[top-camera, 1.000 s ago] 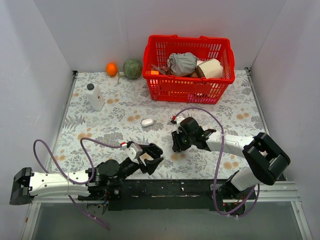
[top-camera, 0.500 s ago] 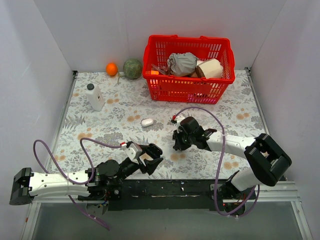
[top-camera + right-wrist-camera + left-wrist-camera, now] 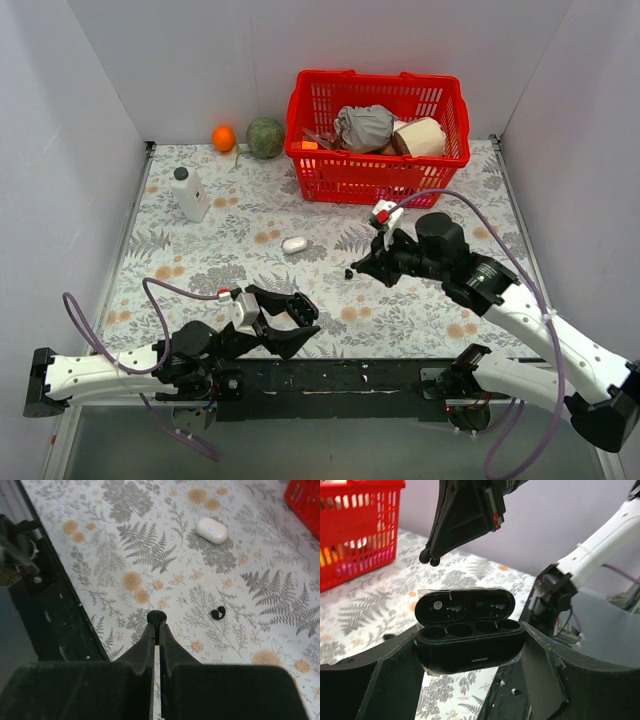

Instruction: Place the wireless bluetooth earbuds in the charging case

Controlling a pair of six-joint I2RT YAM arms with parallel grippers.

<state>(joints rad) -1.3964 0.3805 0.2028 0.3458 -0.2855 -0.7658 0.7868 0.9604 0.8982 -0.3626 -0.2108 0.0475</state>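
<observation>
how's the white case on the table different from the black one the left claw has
The white case is shut; the black case has its lid open, sockets looking empty. The white case lies on the table; the black case is gripped in the left claw. Both are small rounded pebble shapes.

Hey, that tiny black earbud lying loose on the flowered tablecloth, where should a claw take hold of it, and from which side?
Grip the tiny black earbud across its rounded body, straight down from above. It lies low on the flowered tablecloth with nothing touching it, so side approaches would likely scrape cloth. The right claw is shut on another small black bud.
</observation>
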